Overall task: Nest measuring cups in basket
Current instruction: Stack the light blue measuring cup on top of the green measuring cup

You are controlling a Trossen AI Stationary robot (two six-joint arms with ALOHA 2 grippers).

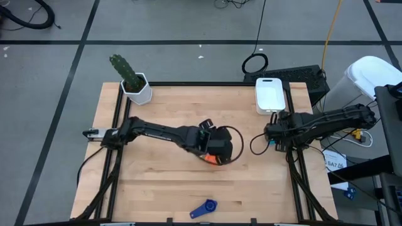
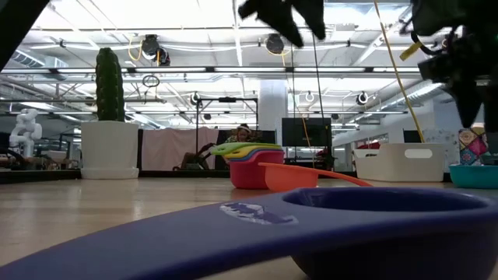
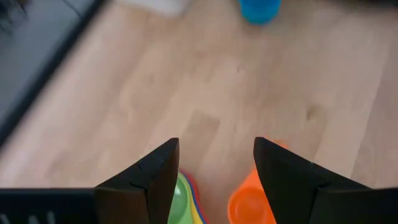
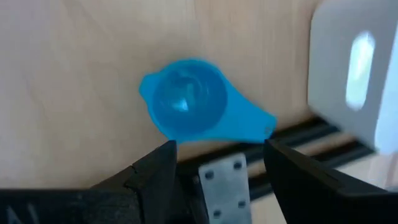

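A nested stack of measuring cups (image 2: pixel 250 162), red at the bottom with yellow and green inside, stands on the table's middle. An orange cup (image 2: pixel 289 176) sits beside it, its handle toward the right. My left gripper (image 3: pixel 216 149) hangs open above these, clear of them, with the green cup (image 3: pixel 180 198) and the orange cup (image 3: pixel 249 202) below its fingers. A light blue cup (image 4: pixel 186 99) sits upright near the white basket (image 1: pixel 271 94). My right gripper (image 4: pixel 219 146) is open above that cup. A dark blue cup (image 1: pixel 204 208) lies at the near edge.
A white hexagonal pot with a green cactus (image 1: pixel 135 85) stands at the far left corner. Black frame rails (image 1: pixel 116 163) run along the table's left and right sides. Bare wood lies between the stack and the dark blue cup.
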